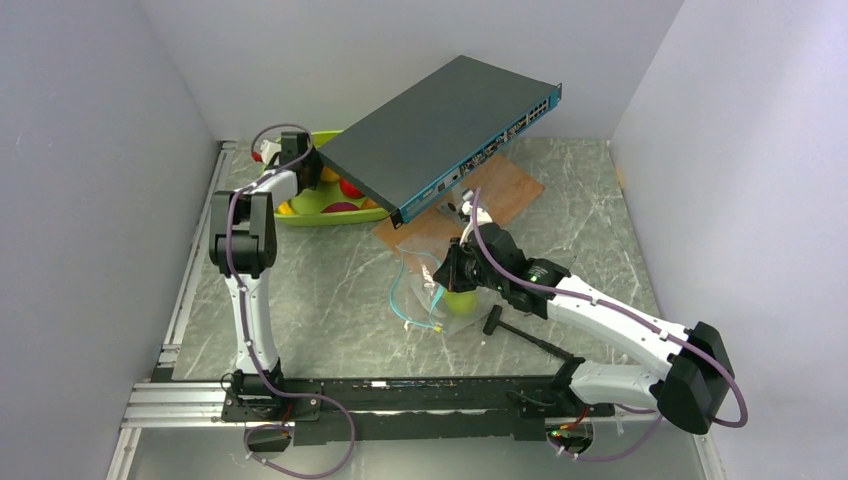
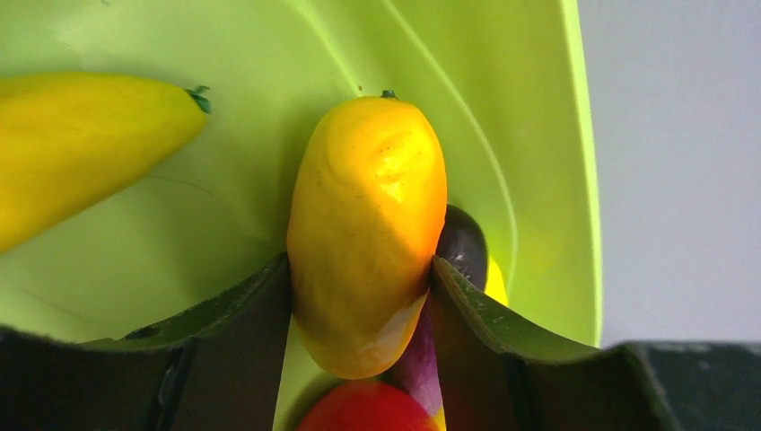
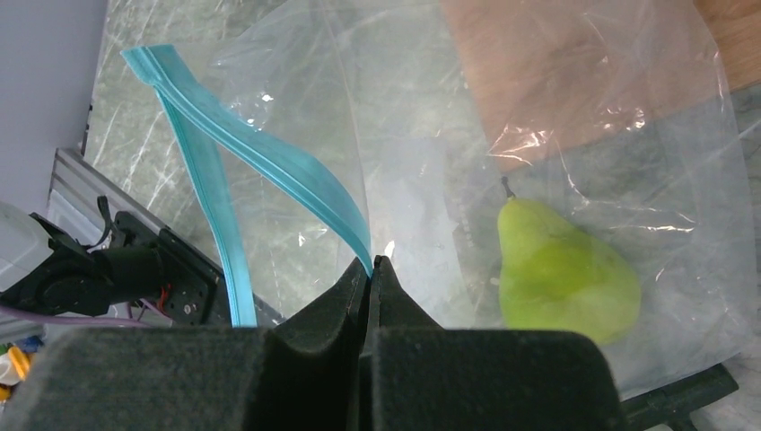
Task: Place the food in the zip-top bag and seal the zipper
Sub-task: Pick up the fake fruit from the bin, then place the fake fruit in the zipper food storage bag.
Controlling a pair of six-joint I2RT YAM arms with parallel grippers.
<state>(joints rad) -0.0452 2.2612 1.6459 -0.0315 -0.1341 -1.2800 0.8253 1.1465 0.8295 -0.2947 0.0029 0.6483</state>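
Reaching to the back-left corner of the table (image 1: pixel 330 300), the left arm (image 1: pixel 245 230) bends at its elbow and points its wrist into the lime-green tray (image 1: pixel 310 210). The right arm (image 1: pixel 600 310) stretches from the near right side toward the middle of the table, with its wrist turned down over the zip-top bag (image 1: pixel 425 270). A flat dark network switch (image 1: pixel 440 125) stands tilted above the back of the table. It covers a part of the tray and a part of a wooden board (image 1: pixel 510 190).

The bag lies on the table, partly on the board. The right gripper (image 3: pixel 370 265) is fully closed and pinches the clear plastic at the mouth edge, exactly where the teal zipper (image 3: pixel 269 157) ends at its fingertips. From there the zipper curves up and away in two loose strips, so the mouth is not sealed. Inside the bag lies one green pear (image 3: pixel 561 278), just beside the right gripper, on its right in the wrist view.

In the tray, the left gripper (image 2: pixel 361 269) is about half open around an oval yellow fruit (image 2: pixel 368 215), and both fingers touch its sides. Whether the fruit is lifted from the tray, I cannot tell. A dark purple piece (image 2: pixel 462 242) lies against this fruit, a red piece (image 2: pixel 368 409) lies below it, and a second yellow piece (image 2: pixel 81 144) lies apart on the left.
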